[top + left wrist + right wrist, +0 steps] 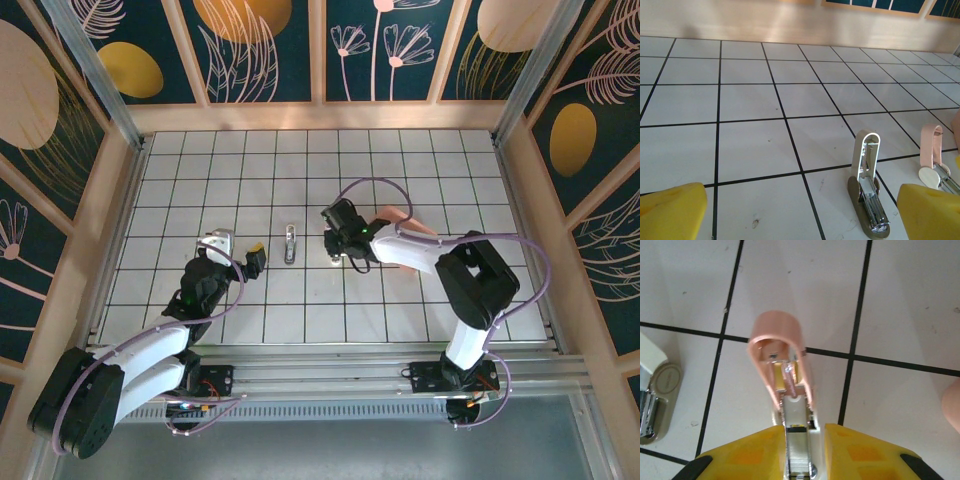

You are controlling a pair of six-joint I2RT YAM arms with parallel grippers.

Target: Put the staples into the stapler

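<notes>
1. The right tool (pixel 800 452) is clenched on the lower body of a slim plastic pink stapler (pixel 777 335). Its yellow fingers (pixel 860 450) press both sides. The bottom edge of the right wrist frame cuts off the stapler's near end.
2. A silvery ribbed strip (pixel 800 462) lies in that stapler's channel between the fingers. I cannot tell whether it is loose staples or the rail itself.
3. The small oblong whitish-grey stapler (pixel 290 243) lies on the white tiled desk (pixel 420 170) at the middle of the top frame. It sits between the two tools, with its lid upright and its metal rail bared. The left edge of the right wrist frame cuts it off.
4. The left tool (pixel 256 262) is released, just left of that stapler and apart from it. Its yellow fingers (pixel 670 210) are spread to the bottom corners of the left wrist frame.
5. A pink rounded shape (pixel 400 218) is mostly hidden behind the right arm.
6. Open tiles run from the staplers up to the wooden rim (pixel 320 118).
</notes>
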